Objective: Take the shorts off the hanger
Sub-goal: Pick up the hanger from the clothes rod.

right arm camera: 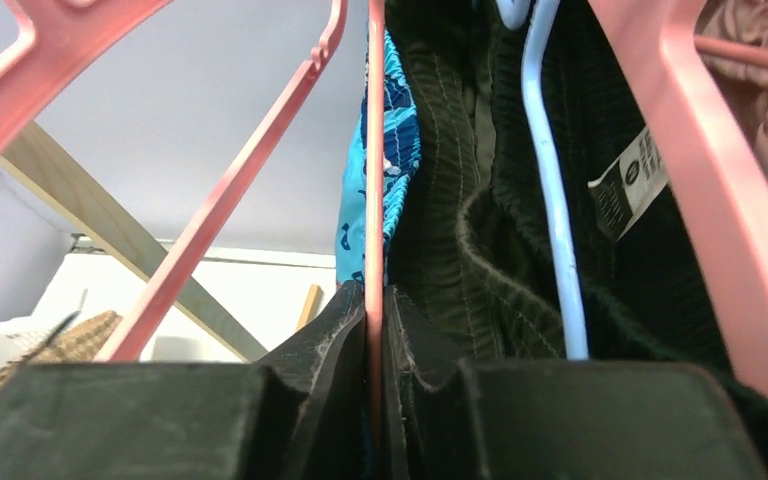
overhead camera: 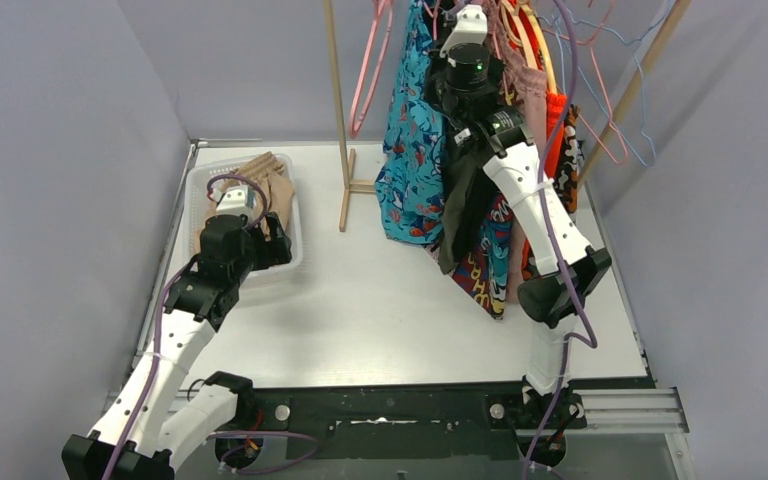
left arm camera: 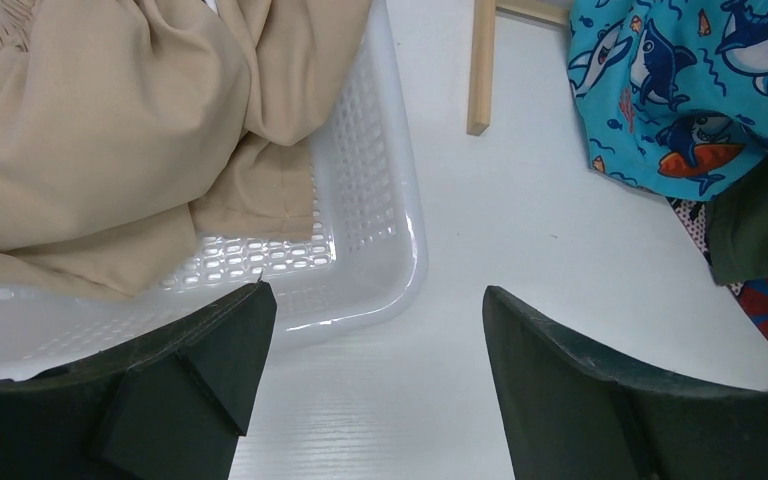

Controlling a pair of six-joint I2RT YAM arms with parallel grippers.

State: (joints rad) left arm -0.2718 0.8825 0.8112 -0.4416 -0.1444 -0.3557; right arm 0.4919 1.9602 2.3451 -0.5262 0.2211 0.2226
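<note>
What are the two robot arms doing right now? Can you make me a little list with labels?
left tool: open, holding nothing, by the corner of the basket
in the basket: tan shorts
right tool: shut on a pink hanger
hanging on the rack: shark-print shorts, olive shorts, and other clothes

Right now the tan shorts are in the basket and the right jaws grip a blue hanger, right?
Not blue: the right wrist view shows the right gripper, jaws shut on a pink hanger. The tan shorts are in the basket.
</note>
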